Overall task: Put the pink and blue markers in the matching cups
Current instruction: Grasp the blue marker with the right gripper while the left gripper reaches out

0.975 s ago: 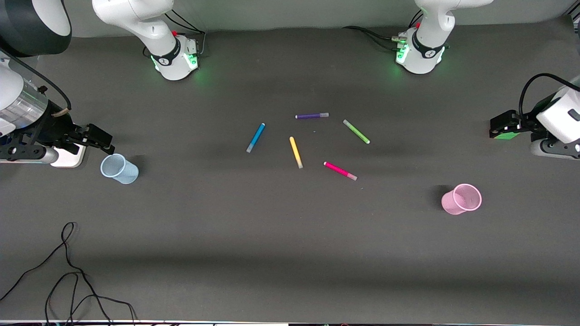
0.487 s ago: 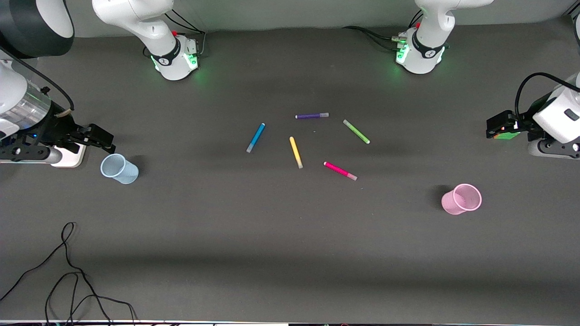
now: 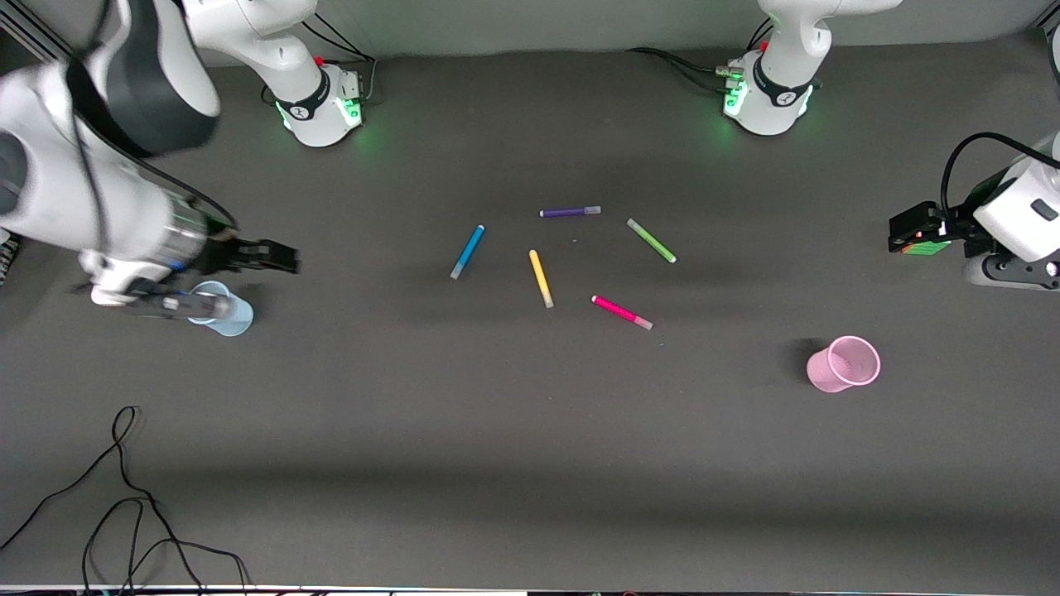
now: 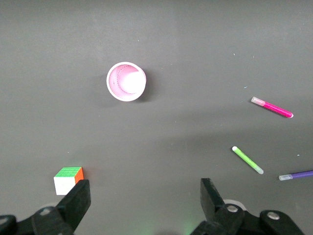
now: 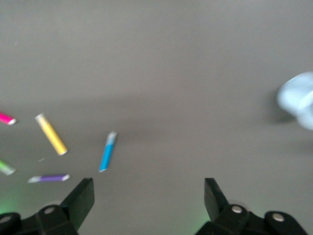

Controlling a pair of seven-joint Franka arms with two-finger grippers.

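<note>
Front view | nothing placed yet: I see blue marker (image 3: pixel 468 252) and pink marker (image 3: pixel 622 312) lying mid-counter (image 3: pixel 530 463), blue cup (image 3: pixel 225 311) and pink cup (image 3: pixel 844 363) empty | right claw (image 3: pixel 277 257) fingers apart over counter beside blue cup | left claw (image 4: pixel 143 200) fingers apart, waiting.

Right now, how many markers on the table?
5, all lying mid-table: purple marker nearest the bases, blue marker, yellow marker, green marker, pink marker nearest the front camera. None appear hidden.
</note>
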